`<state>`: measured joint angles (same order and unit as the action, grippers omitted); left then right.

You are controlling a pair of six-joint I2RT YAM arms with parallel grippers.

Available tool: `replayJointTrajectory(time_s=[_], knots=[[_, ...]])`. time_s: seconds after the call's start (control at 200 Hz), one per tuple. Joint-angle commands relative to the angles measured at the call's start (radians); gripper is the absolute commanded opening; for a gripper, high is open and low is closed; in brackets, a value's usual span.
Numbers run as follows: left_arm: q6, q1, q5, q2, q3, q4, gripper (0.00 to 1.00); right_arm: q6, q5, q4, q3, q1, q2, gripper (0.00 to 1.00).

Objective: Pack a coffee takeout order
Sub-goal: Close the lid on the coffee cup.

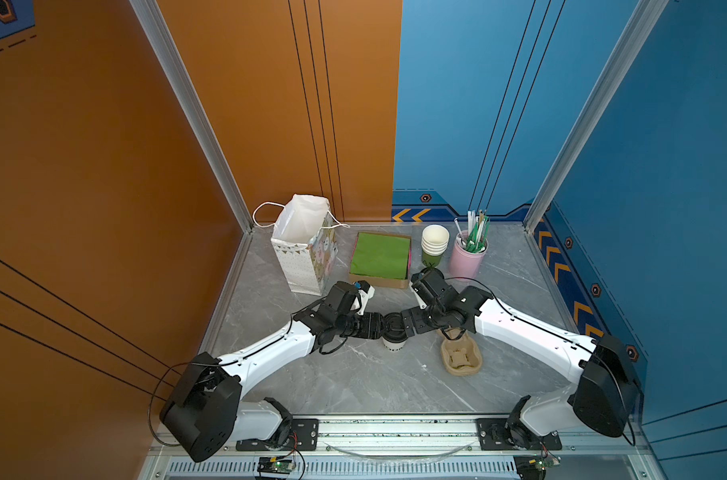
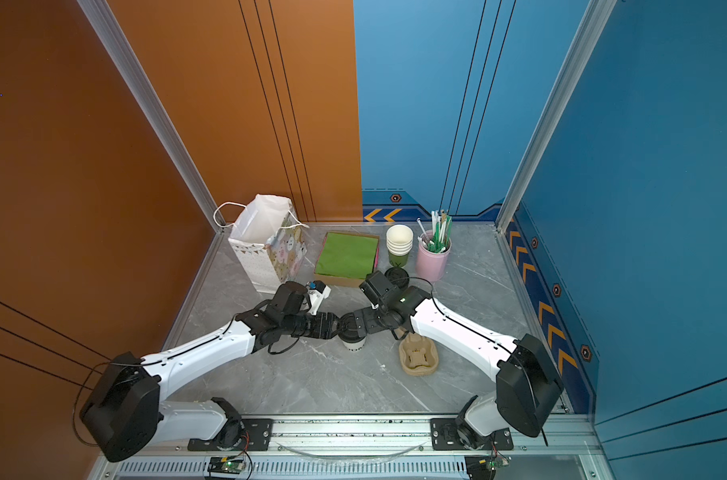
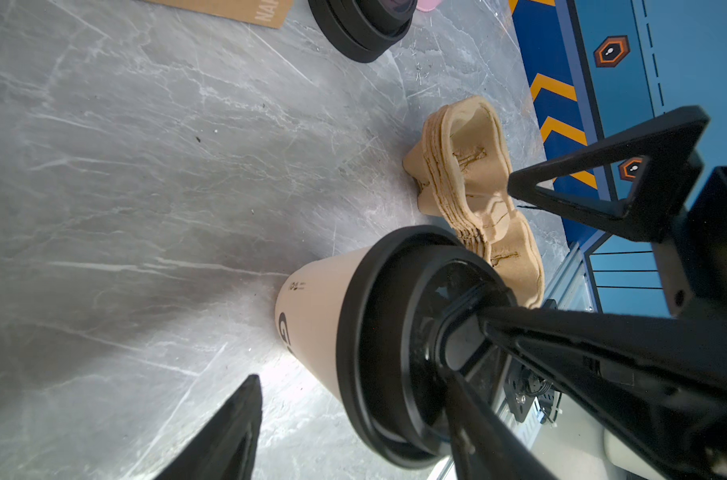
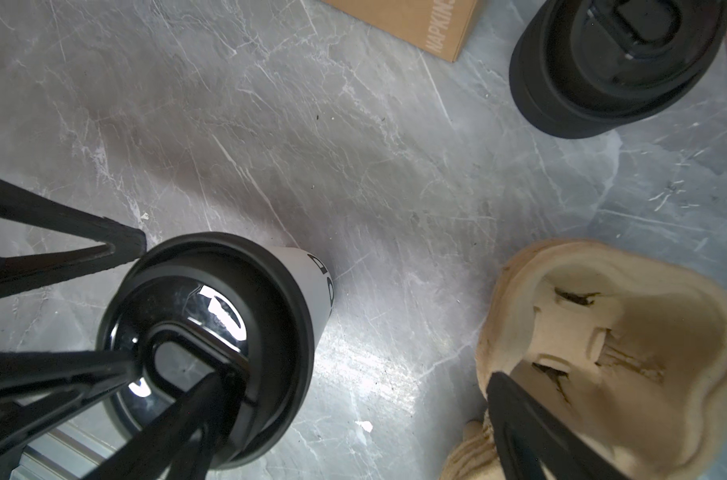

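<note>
One small white paper cup (image 1: 395,345), dark-lettered and capped by a round black lid (image 3: 374,316), stands on the table (image 1: 353,382) beside the pulp carrier (image 1: 461,357). I see left gripper (image 3: 349,374) and right gripper (image 4: 353,378) spread apart, each touching the lid.

Both top views: lid (image 1: 394,322) largely covered by left gripper (image 1: 381,328) at 9 o'clock, right gripper (image 1: 407,327) at 3. Lettering on cup (image 1: 394,344) too small to read. 12 o'clock end of carrier (image 1: 460,358) hidden under right arm (image 1: 519,328).
</note>
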<state>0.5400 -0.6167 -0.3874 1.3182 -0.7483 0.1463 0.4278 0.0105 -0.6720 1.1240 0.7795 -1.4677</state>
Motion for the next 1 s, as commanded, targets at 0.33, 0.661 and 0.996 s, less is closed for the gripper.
replayJointTrajectory(time_s=[0.33, 0.661, 0.996], knots=[[0.044, -0.021, 0.143, 0.02, 0.072, 0.109, 0.68, 0.036, 0.054, -0.08, -0.106, 0.028, -0.049, 1.0], [0.005, -0.006, 0.131, -0.049, -0.031, 0.1, 0.7, 0.018, 0.007, -0.078, 0.073, 0.029, -0.044, 1.0], [-0.022, 0.046, 0.123, -0.141, -0.075, 0.1, 0.74, -0.016, -0.03, -0.067, 0.237, 0.001, -0.017, 1.0]])
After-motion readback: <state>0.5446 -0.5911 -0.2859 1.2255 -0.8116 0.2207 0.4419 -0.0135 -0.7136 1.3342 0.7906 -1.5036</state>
